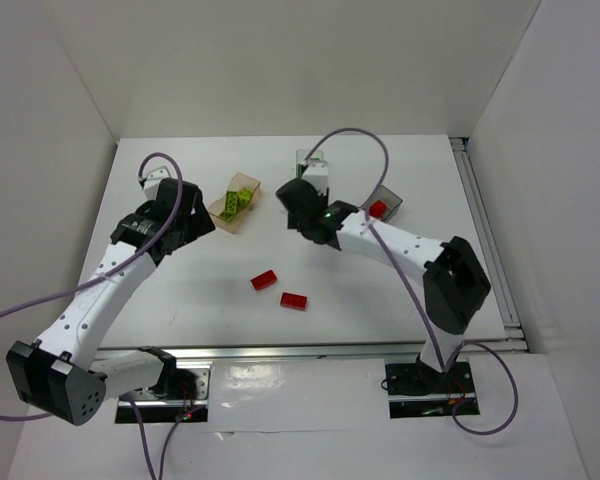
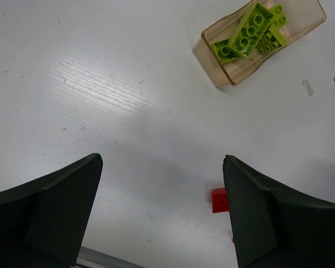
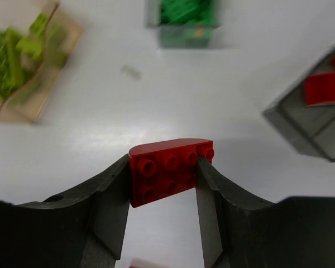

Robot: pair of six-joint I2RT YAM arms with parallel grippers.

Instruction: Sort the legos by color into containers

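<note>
The right gripper point(image 3: 164, 181) is clamped on a red brick point(image 3: 168, 162) whose long axis spans from one finger to the other, studs facing the wrist camera, above the far middle of the worktop point(image 1: 380, 290) between the tan box point(image 1: 236, 203) of yellow-green bricks point(image 2: 249, 30) and the grey box point(image 1: 389, 203). The left gripper point(image 2: 162, 162) is spread wide with nothing in it. Two loose red bricks point(image 1: 264, 280) point(image 1: 294, 300) lie mid-worktop, one long axis slanted, the other roughly along the near edge.
</note>
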